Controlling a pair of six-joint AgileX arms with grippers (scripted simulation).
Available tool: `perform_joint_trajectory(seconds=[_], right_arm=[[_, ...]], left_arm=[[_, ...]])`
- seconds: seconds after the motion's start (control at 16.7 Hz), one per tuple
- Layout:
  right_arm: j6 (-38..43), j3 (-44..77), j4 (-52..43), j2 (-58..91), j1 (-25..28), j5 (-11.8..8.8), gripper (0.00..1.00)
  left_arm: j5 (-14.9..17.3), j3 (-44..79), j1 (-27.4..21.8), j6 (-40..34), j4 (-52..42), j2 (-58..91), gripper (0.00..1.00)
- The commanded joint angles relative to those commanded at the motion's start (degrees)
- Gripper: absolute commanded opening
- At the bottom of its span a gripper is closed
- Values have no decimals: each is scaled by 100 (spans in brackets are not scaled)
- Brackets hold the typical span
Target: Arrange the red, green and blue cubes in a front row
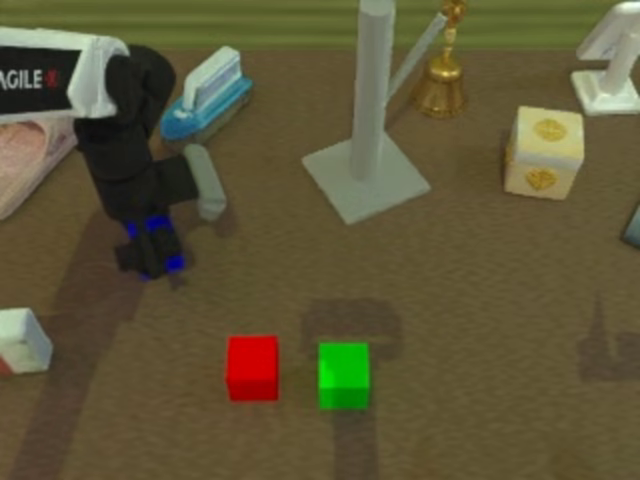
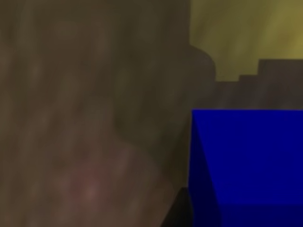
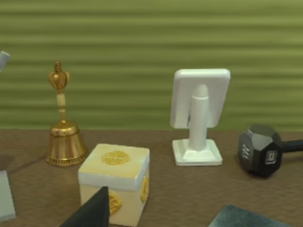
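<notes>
In the upper left of the top view, the left arm reaches down from the corner, and its left gripper (image 1: 152, 248) sits at left of centre with blue showing at both sides of the fingers: it appears to be closed on the blue cube (image 2: 246, 165), which fills the lower right of the left wrist view. Whether the cube rests on the table (image 1: 470, 330) or is lifted clear cannot be told.

Moving right, the red cube (image 1: 252, 367) lies low in the frame, left of centre, with the green cube (image 1: 343, 375) just beside it on its right, a narrow gap between them. These two already form a row; the blue one is well apart, above and to their left.

The right arm is out of the top view, and its fingers cannot be judged.

The risk, as I judge it: bringing the blue cube down beside red could nudge red into green if the approach drifts, and a shallow grip may let the cube twist or drop.
</notes>
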Motion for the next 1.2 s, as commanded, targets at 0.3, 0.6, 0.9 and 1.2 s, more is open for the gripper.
perform_joint_trajectory(seconds=[0.3,0.6,0.9,1.2], right_arm=[[0,0,0,0,0,0,100],[0,0,0,0,0,0,100],[0,0,0,0,0,0,100],[0,0,0,0,0,0,100]], left_arm=[[16,291,32,4,-470,-204,0],[7,790,113,-23,-1348,-559,0],[6,795,70,-20,-1349,-547,0],[0,1206,-842,-464,-1561,-352,0]])
